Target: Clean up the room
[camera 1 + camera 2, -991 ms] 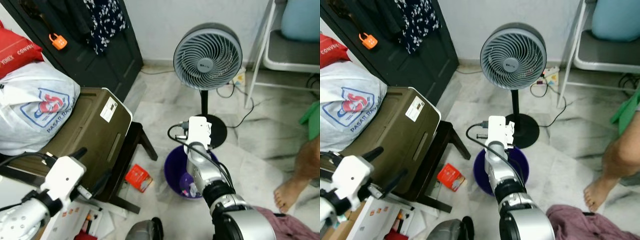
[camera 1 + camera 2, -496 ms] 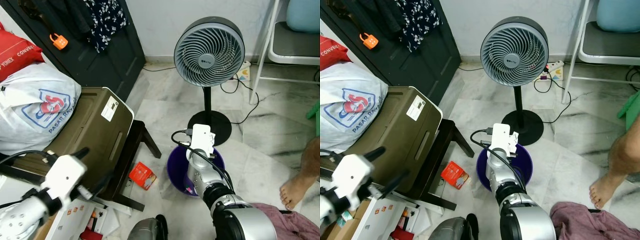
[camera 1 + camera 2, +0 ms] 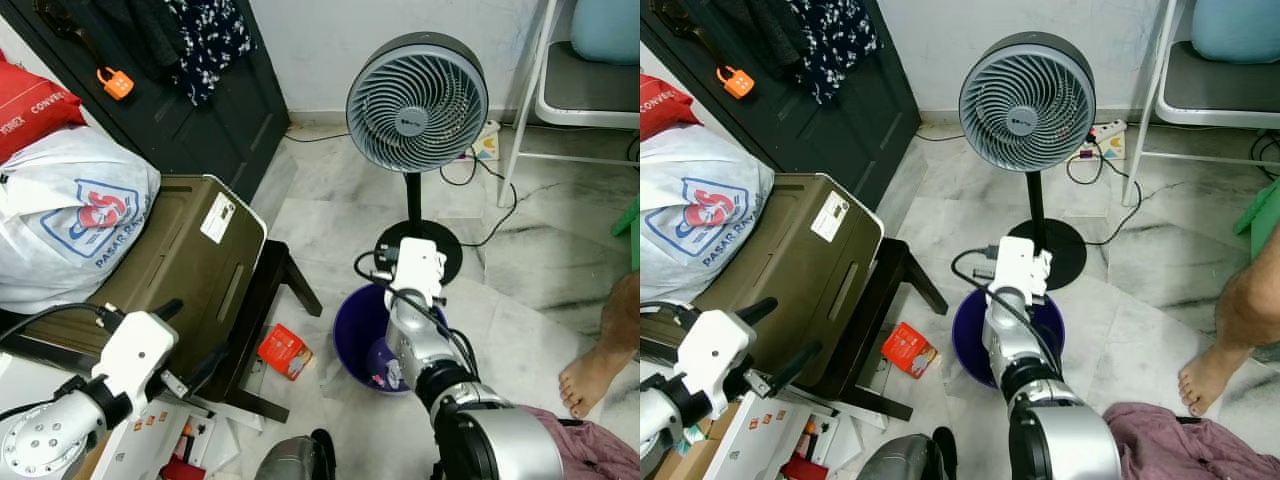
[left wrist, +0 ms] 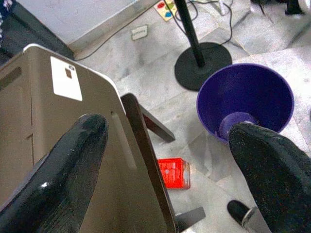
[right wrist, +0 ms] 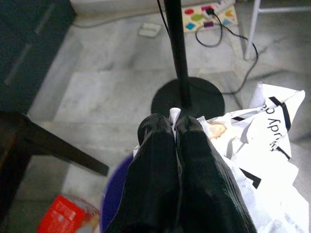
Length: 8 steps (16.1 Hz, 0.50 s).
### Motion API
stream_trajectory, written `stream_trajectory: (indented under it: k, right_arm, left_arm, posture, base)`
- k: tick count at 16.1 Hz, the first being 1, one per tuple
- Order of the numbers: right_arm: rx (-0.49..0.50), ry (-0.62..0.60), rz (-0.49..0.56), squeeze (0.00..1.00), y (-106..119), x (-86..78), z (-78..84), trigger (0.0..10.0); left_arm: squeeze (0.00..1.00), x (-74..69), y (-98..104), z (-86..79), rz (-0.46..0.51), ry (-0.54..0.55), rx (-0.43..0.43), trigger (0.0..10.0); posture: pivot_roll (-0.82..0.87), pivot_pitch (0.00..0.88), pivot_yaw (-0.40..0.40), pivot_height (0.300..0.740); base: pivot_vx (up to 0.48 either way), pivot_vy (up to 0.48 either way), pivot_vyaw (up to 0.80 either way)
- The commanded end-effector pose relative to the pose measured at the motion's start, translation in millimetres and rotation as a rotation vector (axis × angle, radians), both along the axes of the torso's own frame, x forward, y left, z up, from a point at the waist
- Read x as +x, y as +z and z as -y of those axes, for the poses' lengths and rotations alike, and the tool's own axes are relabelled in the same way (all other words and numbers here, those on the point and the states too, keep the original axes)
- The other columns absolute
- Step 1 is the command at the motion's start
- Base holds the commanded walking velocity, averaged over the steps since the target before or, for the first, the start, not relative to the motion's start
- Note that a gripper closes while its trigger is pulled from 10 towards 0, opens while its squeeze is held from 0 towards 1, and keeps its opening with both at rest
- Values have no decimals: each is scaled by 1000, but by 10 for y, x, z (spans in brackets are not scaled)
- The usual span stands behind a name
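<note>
My right gripper (image 5: pixel 173 121) is shut on a corner of a crumpled white plastic bag (image 5: pixel 262 145) with black print. It holds the bag above a purple basin (image 3: pixel 358 335) on the marble floor, just in front of the fan's round base (image 5: pixel 187 99). In the head views the right wrist's white camera box (image 3: pixel 418 270) covers the fingers. A red packet (image 3: pixel 280 352) lies on the floor left of the basin. My left gripper (image 3: pixel 197 330) is open at lower left, beside a brown case (image 3: pixel 180 260), holding nothing.
A grey standing fan (image 3: pixel 417 100) is behind the basin, its cable running to a power strip. The brown case rests on a dark stool (image 3: pixel 275 300), with a white printed bag (image 3: pixel 70 215) on it. A person's bare foot (image 3: pixel 590 375) and a pink cloth (image 3: pixel 600 460) are at the right.
The camera barely moved. My right wrist shifted a little toward the fan's base, still shut on the bag. The left arm barely moved.
</note>
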State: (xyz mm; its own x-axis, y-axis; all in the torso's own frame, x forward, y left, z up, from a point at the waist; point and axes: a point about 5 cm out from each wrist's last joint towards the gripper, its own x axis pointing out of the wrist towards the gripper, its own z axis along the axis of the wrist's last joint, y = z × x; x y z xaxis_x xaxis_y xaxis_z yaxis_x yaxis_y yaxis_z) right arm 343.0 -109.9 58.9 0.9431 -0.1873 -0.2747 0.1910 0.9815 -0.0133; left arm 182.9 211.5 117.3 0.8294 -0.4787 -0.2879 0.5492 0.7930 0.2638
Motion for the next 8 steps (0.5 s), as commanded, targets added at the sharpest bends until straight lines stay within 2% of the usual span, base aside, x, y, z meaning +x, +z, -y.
stream_trajectory:
  k: [1,8]
  right_arm:
    - [41,43,3,1000,6,-10,-166,10000]
    - [56,51,43,1000,59,13,-196,10000]
  left_arm:
    - [0,-33,-87,-75,-28,18,22,10000]
    - [0,-32,-277,-181,-34,32,26,10000]
  posture:
    - [330,198,285,740]
    - [328,195,288,740]
  base:
    - [0,0,0]
    - [0,0,0]
